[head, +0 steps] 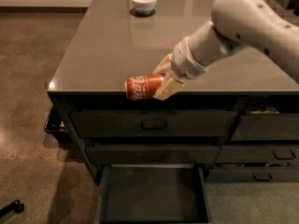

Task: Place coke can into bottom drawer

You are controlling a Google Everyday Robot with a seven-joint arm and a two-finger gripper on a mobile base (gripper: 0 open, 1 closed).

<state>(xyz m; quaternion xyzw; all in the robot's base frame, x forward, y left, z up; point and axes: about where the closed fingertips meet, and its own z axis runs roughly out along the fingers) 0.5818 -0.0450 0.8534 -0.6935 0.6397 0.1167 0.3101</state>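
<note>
Item: gripper (162,80), cream-coloured, jaws clamped across the right-hand end of the coke can (141,87). The can is held lying on its side, logo to the camera, and it sits level with the front edge of the worktop (112,50); whether it touches that edge or hangs just clear of it cannot be told. Arm (243,27): pale and bulky, reaching in from the upper right across the worktop. White bowl (144,2): at the far edge, well apart from the can. Two handled drawers (154,124): shut, directly below the can. Bottom drawer (154,197): pulled out, interior dark and flat, roughly beneath the can but well below it. Risks, as judged: the hold is on one end only, so the long free end could lever the can out of the jaws on the way down. A descent close to the cabinet face could catch the can or the wrist on the upper drawer handles. A release from height would let the can bounce or roll toward the drawer's open front and out.
</note>
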